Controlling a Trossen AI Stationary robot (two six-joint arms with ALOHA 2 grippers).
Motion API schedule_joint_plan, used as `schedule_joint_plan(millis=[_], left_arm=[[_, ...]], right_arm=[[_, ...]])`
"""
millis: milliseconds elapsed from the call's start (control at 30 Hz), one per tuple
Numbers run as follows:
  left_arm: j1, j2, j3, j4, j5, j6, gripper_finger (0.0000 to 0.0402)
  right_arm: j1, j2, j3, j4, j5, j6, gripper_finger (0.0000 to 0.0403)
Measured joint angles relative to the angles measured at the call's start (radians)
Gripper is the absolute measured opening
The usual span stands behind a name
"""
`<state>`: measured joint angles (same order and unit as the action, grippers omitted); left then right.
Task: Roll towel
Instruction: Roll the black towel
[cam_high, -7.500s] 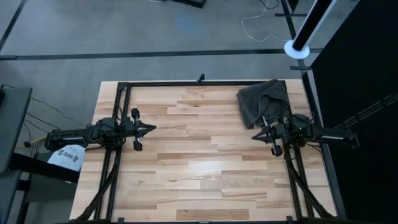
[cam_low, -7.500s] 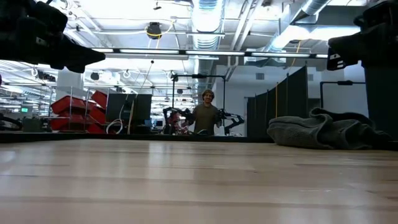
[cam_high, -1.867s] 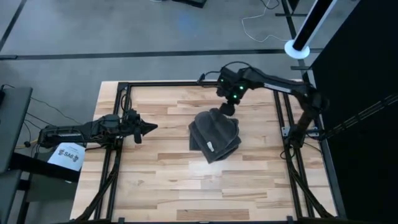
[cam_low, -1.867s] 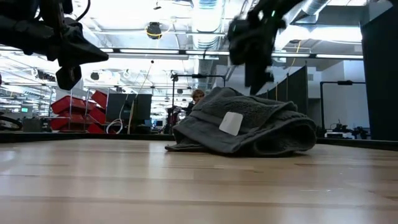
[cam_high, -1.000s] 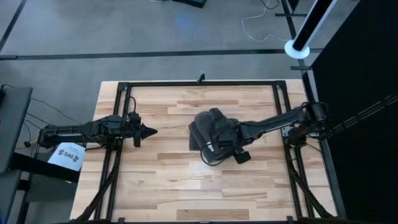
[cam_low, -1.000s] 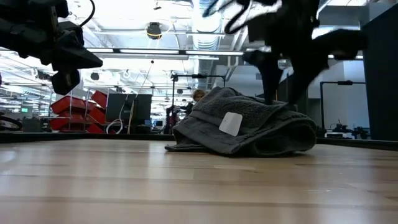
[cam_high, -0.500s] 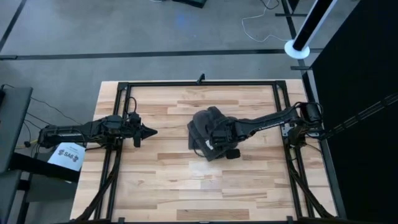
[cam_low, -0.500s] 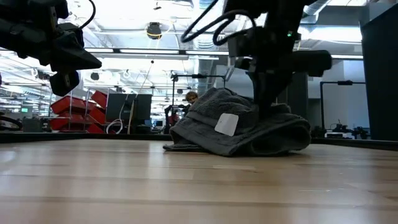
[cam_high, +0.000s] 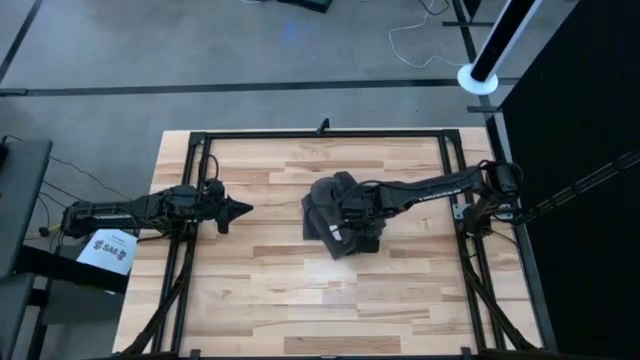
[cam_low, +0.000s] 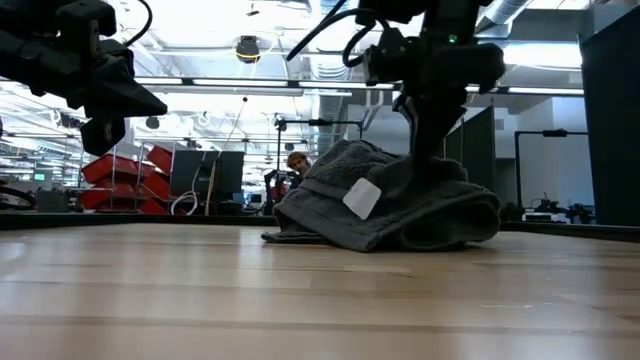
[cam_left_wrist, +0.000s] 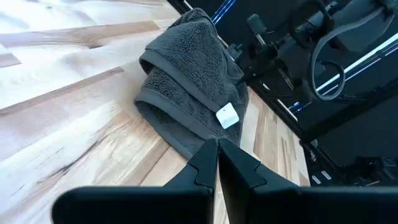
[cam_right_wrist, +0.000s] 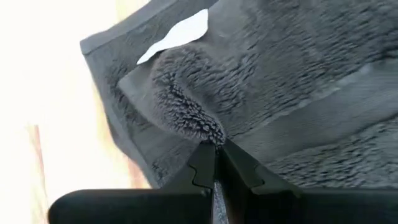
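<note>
The dark grey towel (cam_high: 328, 205) lies bunched and folded on the wooden table, a little right of centre, with its white label (cam_low: 360, 197) facing the near side. My right gripper (cam_high: 350, 218) stands on top of the towel, shut on it; it also shows in the low view (cam_low: 424, 152) and in its own wrist view (cam_right_wrist: 214, 155). My left gripper (cam_high: 241, 208) hovers shut above the table left of the towel, pointing at it, with nothing held (cam_left_wrist: 217, 149). My right gripper pinches a raised ridge of the towel's top layer (cam_right_wrist: 194, 124) between its two fingers, close to the corner with the label. The fingers come from above, pointing down. The towel rests on the table, and only the pinched ridge is drawn up.
Black frame rails (cam_high: 200, 150) run along the table's far, left and right sides. Bare wood (cam_high: 330, 300) stretches between the towel and the near edge. A person (cam_low: 297, 163) stands in the room far behind the table.
My right gripper has moved from the towel's near right side toward the far edge and the left, onto the towel, and has come down and taken hold of a ridge of it. The towel's label side has shifted slightly left.
</note>
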<state>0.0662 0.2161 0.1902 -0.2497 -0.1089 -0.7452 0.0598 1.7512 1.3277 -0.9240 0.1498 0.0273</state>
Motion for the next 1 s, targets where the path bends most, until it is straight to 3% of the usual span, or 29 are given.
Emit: schedule_joint_plan(millis=[367,1000], left_arm=[[0.000,0.000,0.000,-0.007,-0.001,0.028,0.0000],[0.000,0.000,0.000,-0.007,-0.004,0.033,0.0000]], right_arm=[[-0.056,0.001,0.000,-0.018,-0.002,0.002,0.0001],[-0.057,0.001,0.033,0.045,-0.006,0.026,0.0000]])
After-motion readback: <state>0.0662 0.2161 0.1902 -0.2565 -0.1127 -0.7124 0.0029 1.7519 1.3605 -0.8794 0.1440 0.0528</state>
